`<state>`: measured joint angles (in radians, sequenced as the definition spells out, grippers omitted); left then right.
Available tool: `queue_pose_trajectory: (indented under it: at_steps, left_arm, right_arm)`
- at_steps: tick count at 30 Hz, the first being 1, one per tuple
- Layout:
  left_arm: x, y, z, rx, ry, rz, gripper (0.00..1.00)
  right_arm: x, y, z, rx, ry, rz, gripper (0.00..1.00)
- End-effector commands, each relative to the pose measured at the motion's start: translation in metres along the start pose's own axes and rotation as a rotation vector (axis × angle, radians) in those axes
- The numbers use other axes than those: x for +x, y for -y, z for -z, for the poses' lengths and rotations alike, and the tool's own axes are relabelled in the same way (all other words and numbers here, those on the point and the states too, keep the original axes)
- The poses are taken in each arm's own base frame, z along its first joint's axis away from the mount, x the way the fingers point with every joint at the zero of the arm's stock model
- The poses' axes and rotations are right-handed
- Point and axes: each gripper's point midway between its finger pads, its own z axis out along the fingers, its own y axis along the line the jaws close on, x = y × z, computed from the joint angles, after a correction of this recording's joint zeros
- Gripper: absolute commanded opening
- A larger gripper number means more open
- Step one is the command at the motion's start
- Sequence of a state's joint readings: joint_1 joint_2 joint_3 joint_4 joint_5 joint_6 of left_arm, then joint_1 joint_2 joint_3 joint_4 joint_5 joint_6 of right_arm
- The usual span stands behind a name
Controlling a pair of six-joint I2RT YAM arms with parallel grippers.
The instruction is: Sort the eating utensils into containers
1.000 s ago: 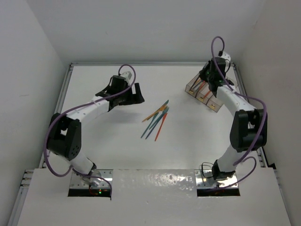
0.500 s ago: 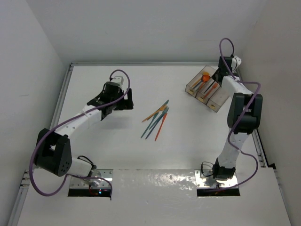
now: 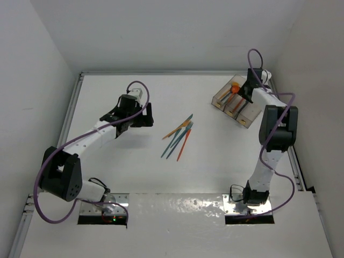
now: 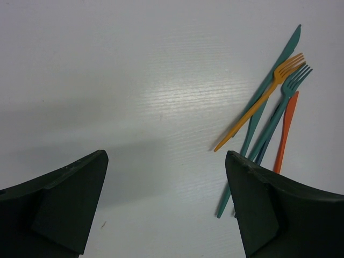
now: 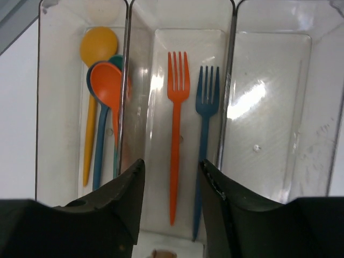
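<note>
Clear brownish tray [image 5: 235,80] holds spoons [image 5: 105,88] in one bin, two forks [image 5: 176,118] in the middle and nothing in the third, about five utensils [image 4: 266,115] lie unsorted on the surface [image 4: 134,80], and the left gripper [image 4: 165,161] and right gripper [image 5: 172,164] jaws stand spread, gripping nothing.

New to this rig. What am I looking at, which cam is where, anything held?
Two robot arms bolted to a white table. The overhead picture looks down on both; the other two come from a camera on each wrist. The left pincer hovers open beside loose utensils, teal and orange forks and knives. The right pincer is open above the tray: spoons in one end bin, two forks in the middle, the other end empty. Nothing is held.
</note>
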<state>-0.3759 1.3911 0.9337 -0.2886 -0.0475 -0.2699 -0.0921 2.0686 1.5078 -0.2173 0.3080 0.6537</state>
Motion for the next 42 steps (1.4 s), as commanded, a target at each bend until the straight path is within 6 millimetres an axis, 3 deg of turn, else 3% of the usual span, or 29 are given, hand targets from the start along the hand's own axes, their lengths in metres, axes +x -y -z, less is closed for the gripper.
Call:
queue_pose_trajectory:
  at_steps: [1, 5, 7, 8, 9, 11, 14, 17, 21, 27, 33, 42]
  left_arm:
    - [-0.012, 0.008, 0.002, 0.054, 0.043, -0.004, 0.89]
    - [-0.014, 0.016, 0.005, 0.091, 0.039, -0.01, 0.89]
    - [-0.014, 0.018, 0.006, 0.108, 0.038, -0.011, 0.89]
    - [-0.014, 0.02, 0.006, 0.114, 0.036, -0.012, 0.89]
    - [-0.013, 0.022, 0.007, 0.125, 0.034, -0.014, 0.89]
    - [-0.016, 0.023, 0.008, 0.132, 0.042, -0.022, 0.89]
    - [-0.019, 0.022, 0.009, 0.129, 0.047, -0.031, 0.89]
    - [-0.021, 0.023, 0.01, 0.13, 0.051, -0.031, 0.89]
    - [-0.02, 0.023, 0.009, 0.131, 0.052, -0.023, 0.89]
    - [-0.019, 0.021, 0.008, 0.116, 0.052, -0.021, 0.89]
    - [-0.019, 0.019, 0.007, 0.11, 0.051, -0.019, 0.89]
    - [-0.018, 0.02, 0.005, 0.111, 0.044, -0.018, 0.89]
  right_arm:
    - [-0.038, -0.027, 0.051, -0.11, 0.112, 0.027, 0.45]
    - [-0.035, -0.049, 0.098, -0.224, 0.141, 0.11, 0.46]
    - [-0.015, -0.08, 0.121, -0.361, 0.122, 0.168, 0.43]
    - [0.007, -0.081, 0.123, -0.391, 0.086, 0.192, 0.4]
    - [0.017, -0.098, 0.144, -0.475, 0.078, 0.221, 0.36]
    - [0.052, -0.109, 0.158, -0.551, 0.025, 0.271, 0.32]
    - [0.105, -0.123, 0.173, -0.674, -0.075, 0.338, 0.32]
    - [0.142, -0.131, 0.183, -0.768, -0.143, 0.382, 0.37]
    - [0.167, -0.134, 0.177, -0.813, -0.194, 0.386, 0.43]
    - [0.205, -0.135, 0.156, -0.852, -0.294, 0.397, 0.42]
    - [0.223, -0.141, 0.147, -0.89, -0.342, 0.385, 0.41]
    - [0.251, -0.132, 0.136, -0.896, -0.413, 0.364, 0.37]
